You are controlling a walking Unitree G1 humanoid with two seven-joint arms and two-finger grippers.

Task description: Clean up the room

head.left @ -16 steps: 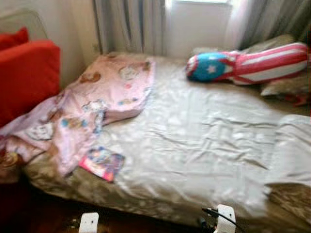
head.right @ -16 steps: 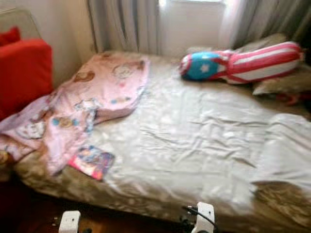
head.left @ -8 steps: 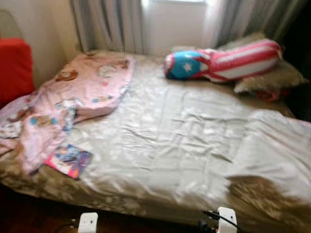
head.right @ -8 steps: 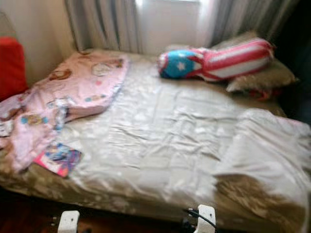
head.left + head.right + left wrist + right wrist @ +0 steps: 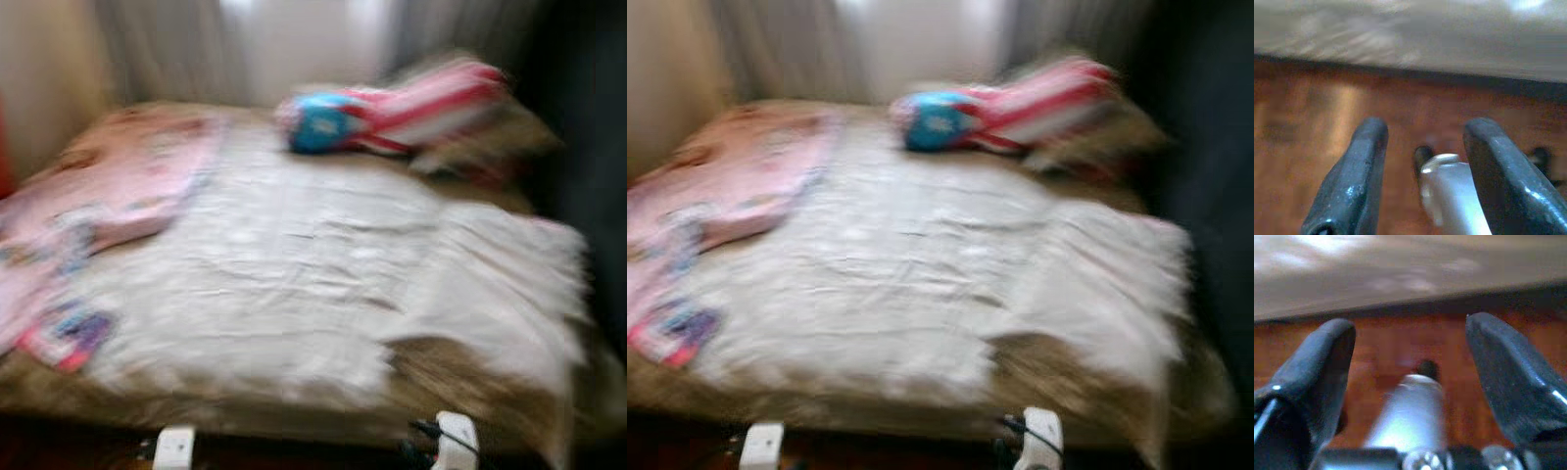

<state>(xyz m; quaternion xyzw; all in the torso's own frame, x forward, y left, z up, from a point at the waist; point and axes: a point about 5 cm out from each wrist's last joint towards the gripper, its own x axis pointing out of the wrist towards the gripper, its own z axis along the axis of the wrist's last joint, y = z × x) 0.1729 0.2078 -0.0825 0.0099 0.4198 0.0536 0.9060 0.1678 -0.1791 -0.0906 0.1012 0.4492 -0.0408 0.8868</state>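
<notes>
Blurred bed (image 5: 294,284), pink blanket (image 5: 108,186) rumpled, left gripper (image 5: 1422,147) and right gripper (image 5: 1410,347) fingers spread, empty

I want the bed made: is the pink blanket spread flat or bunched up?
Bunched up. The pink blanket lies crumpled along the bed's left side, leaving most of the bed sheet bare.

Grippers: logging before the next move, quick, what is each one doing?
Left gripper: open, holding nothing, hanging above the wooden floor by the bed.
Right gripper: open, holding nothing, also above the floor.
</notes>
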